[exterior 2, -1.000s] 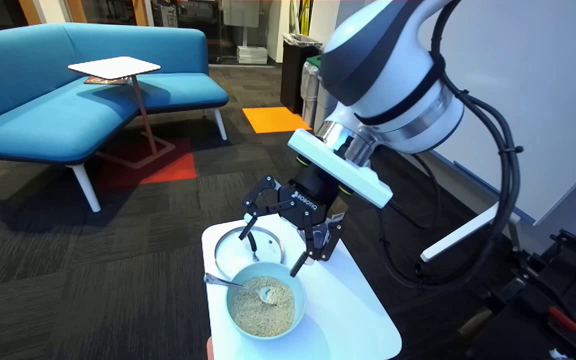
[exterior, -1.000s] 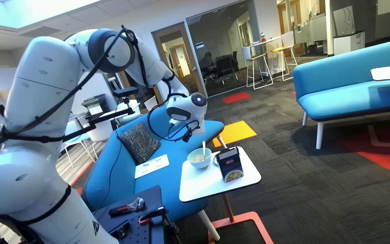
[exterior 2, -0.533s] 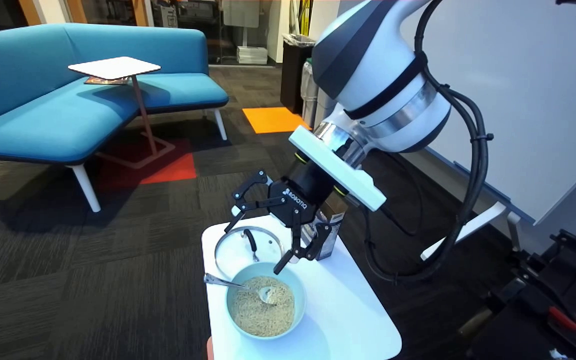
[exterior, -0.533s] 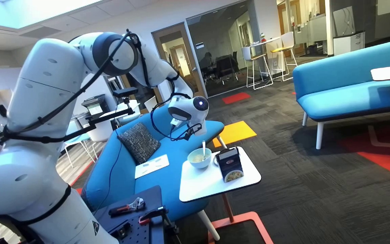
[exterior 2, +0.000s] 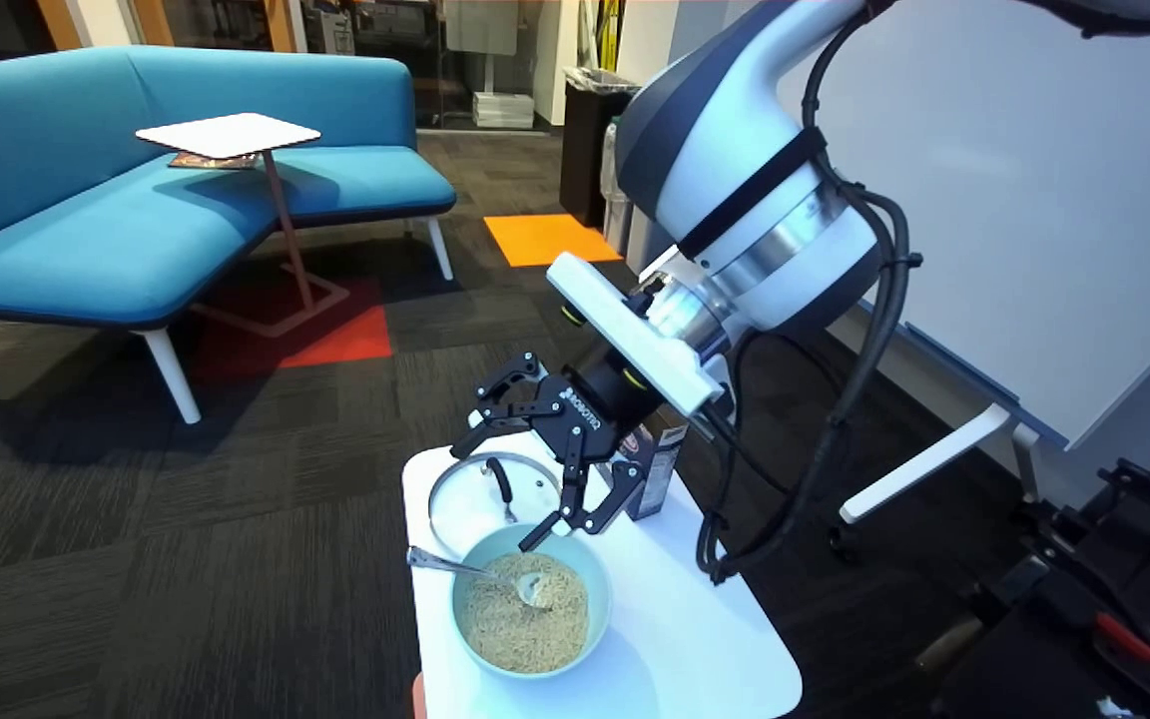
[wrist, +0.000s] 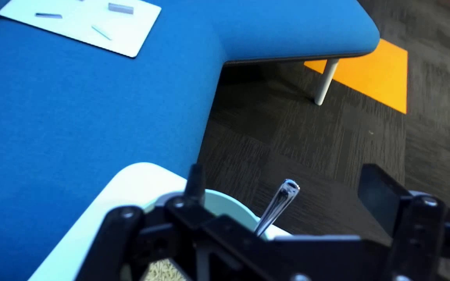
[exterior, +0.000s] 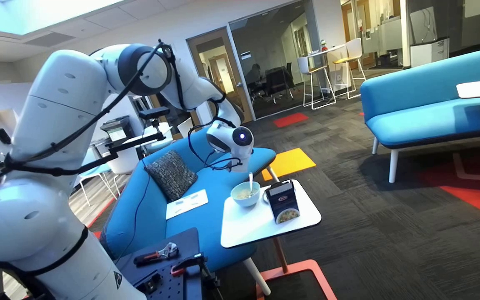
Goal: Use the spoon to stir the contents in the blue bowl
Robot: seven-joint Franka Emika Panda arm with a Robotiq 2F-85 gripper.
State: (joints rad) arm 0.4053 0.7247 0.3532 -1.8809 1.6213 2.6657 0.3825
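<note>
The pale blue-green bowl (exterior 2: 597, 599) stands on the white table and holds grain-like contents (exterior 2: 525, 639); it also shows in an exterior view (exterior: 245, 202) and partly in the wrist view (wrist: 229, 205). A metal spoon (exterior 2: 447, 563) rests in it, its handle sticking out over the rim, also visible in an exterior view (exterior: 251, 180). My gripper (exterior 2: 496, 495) is open and empty, above the bowl's box-and-lid side. In the wrist view the spoon handle (wrist: 277, 205) appears between the spread fingers (wrist: 283, 177), not touching either. The gripper's fingers are not clear in an exterior view showing the arm (exterior: 240, 164).
A glass lid with a dark handle (exterior 2: 470, 504) lies beside the bowl. A dark navy box (exterior: 283, 204) stands on the white table (exterior: 246, 231). A blue sofa (exterior: 202, 225) with a white board (exterior: 187, 204) adjoins the table. A tool cart (exterior: 161, 266) stands nearer the arm's base.
The gripper has shifted toward the spoon-handle side of the bowl. The fingers stay open. The bowl, spoon, lid and box have not moved.
</note>
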